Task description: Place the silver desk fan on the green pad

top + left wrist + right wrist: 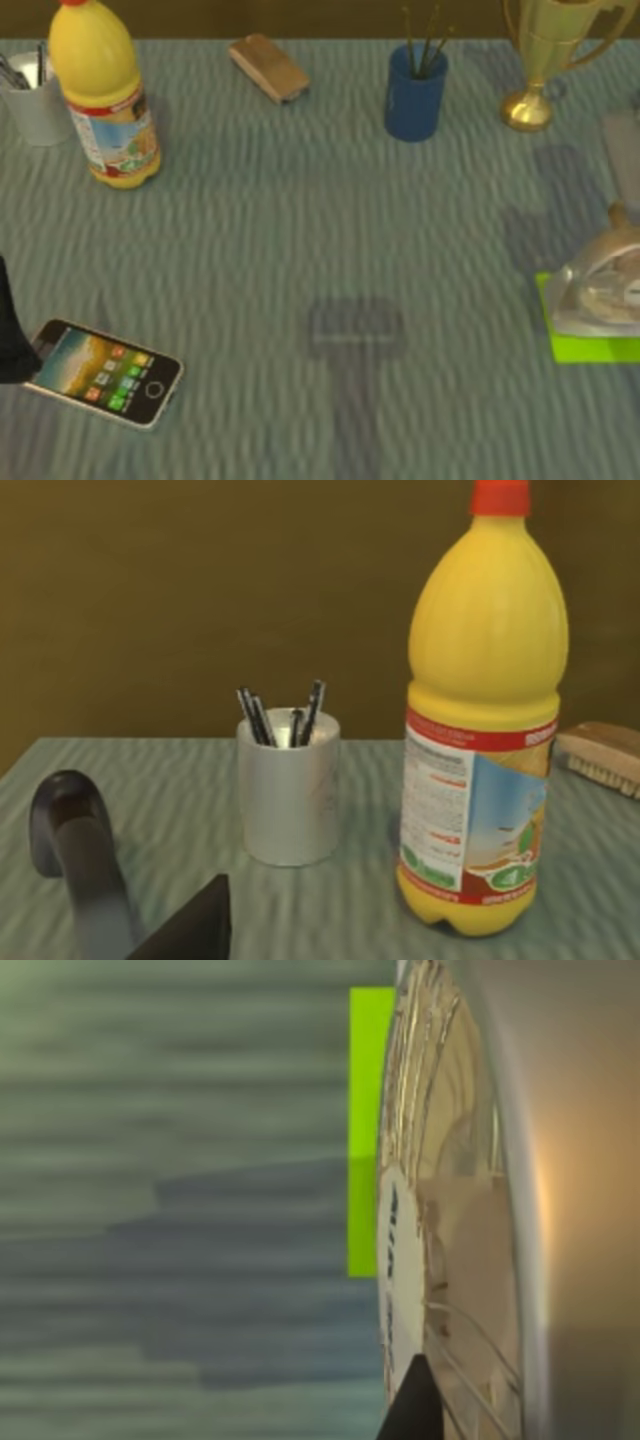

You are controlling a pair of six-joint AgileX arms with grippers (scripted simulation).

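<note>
The desk (330, 230) carries the clutter along its far edge and left side, well apart from the work at the right edge. There the fan (603, 290) sits over the pad (590, 350), its cage and motor housing covering most of the green, with a strip of pad showing at the left and near sides. Part of the fan runs out of the top view, so I cannot tell whether its base stands fully inside the square.

The right wrist view looks close along the chrome cage (440, 1210), with a sliver of pad (370, 1130) beside it and one dark fingertip (415, 1400) at the edge. The right gripper itself does not show in the top view, and I cannot tell whether it is apart or clamped on the fan.

The main risk, as I judge it, is the fan tipping: it looks top-heavy on a stubby base, so a release while it is tilted or off the surface could roll it off the pad. A gripper pulling away sideways could also drag the wire cage and slide the thin pad.

The trophy (545, 60) stands behind the fan, near enough for a lifting arm to clip.

The left gripper (10, 330) is parked at the left edge beside the phone (105, 372); its fingers cannot be read either.
</note>
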